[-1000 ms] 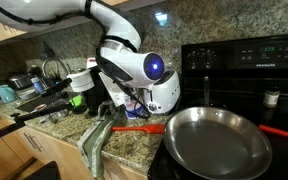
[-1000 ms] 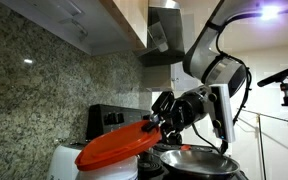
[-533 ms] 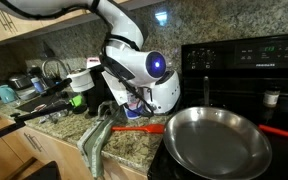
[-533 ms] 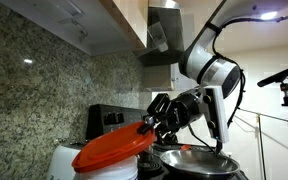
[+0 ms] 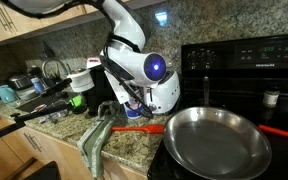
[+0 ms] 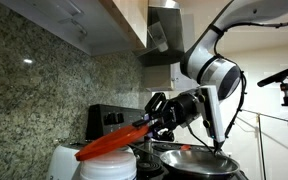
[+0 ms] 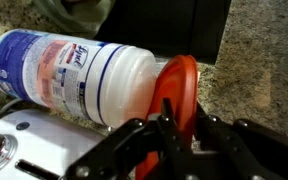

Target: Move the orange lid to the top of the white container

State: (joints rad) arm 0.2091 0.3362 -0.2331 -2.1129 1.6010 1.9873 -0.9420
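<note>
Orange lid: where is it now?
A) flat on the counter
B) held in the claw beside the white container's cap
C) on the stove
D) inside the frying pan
B: in the wrist view the claw grips the orange lid edge-on beside the white container.

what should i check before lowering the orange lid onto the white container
1. Grip: the gripper is shut on the rim of the orange lid in the wrist view. Ok.
2. Lid level: it slants steeply in an exterior view, low end away from the gripper. Not ok.
3. Lid over the white container: it hangs above the container's top. Ok.
4. Lid centred on the container's cap: cannot tell.
5. Contact between lid and cap: cannot tell.
6. Low end of the lid clear of the white toaster beside the container: cannot tell.
</note>
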